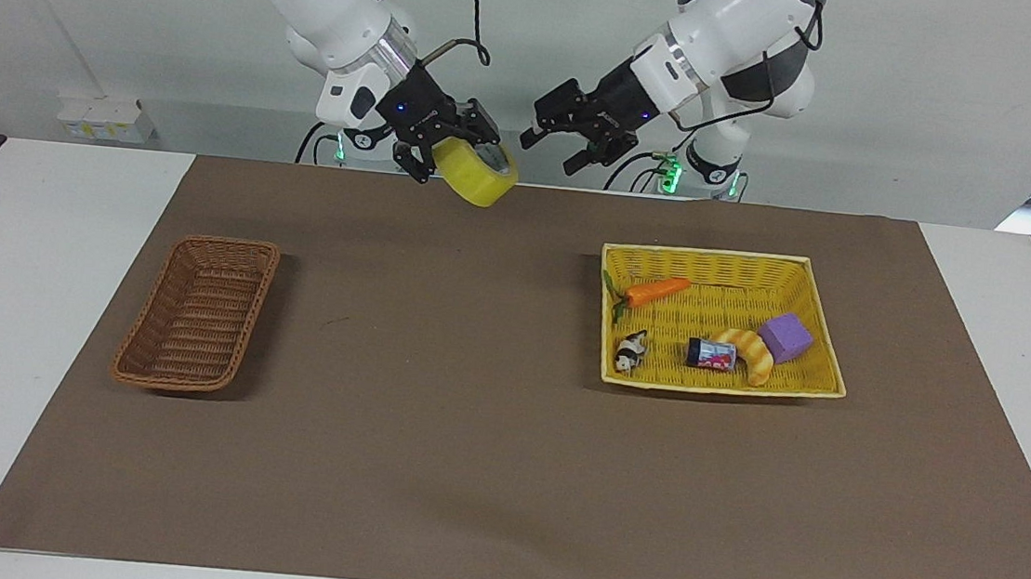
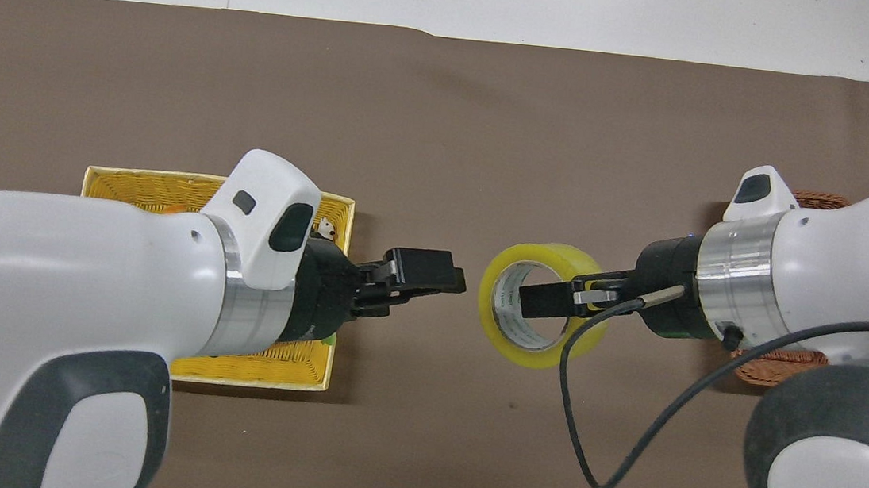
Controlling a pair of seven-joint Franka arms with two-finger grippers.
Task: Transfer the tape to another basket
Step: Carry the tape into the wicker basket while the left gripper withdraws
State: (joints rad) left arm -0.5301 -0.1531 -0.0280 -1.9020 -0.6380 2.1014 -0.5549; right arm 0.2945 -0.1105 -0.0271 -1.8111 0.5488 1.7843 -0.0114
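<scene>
The tape [image 1: 480,180], a yellowish roll with a pale core, hangs in the air over the brown mat near the robots' edge. My right gripper [image 1: 458,149] is shut on its wall, with one finger through the core, as the overhead view shows for the gripper [image 2: 573,297] and the tape [image 2: 544,253]. My left gripper [image 1: 554,139] is open and empty, a short gap away from the roll toward the yellow basket; it also shows in the overhead view [image 2: 431,276]. The dark-brown wicker basket [image 1: 183,382] stands empty at the right arm's end, mostly hidden under the right arm in the overhead view [image 2: 815,200].
A wide yellow basket [image 1: 705,255] at the left arm's end holds a carrot [image 1: 657,291], a purple block [image 1: 787,337], a small can [image 1: 710,354], a bread piece [image 1: 752,355] and a small toy [image 1: 629,352]. A brown mat [image 1: 428,431] covers the table.
</scene>
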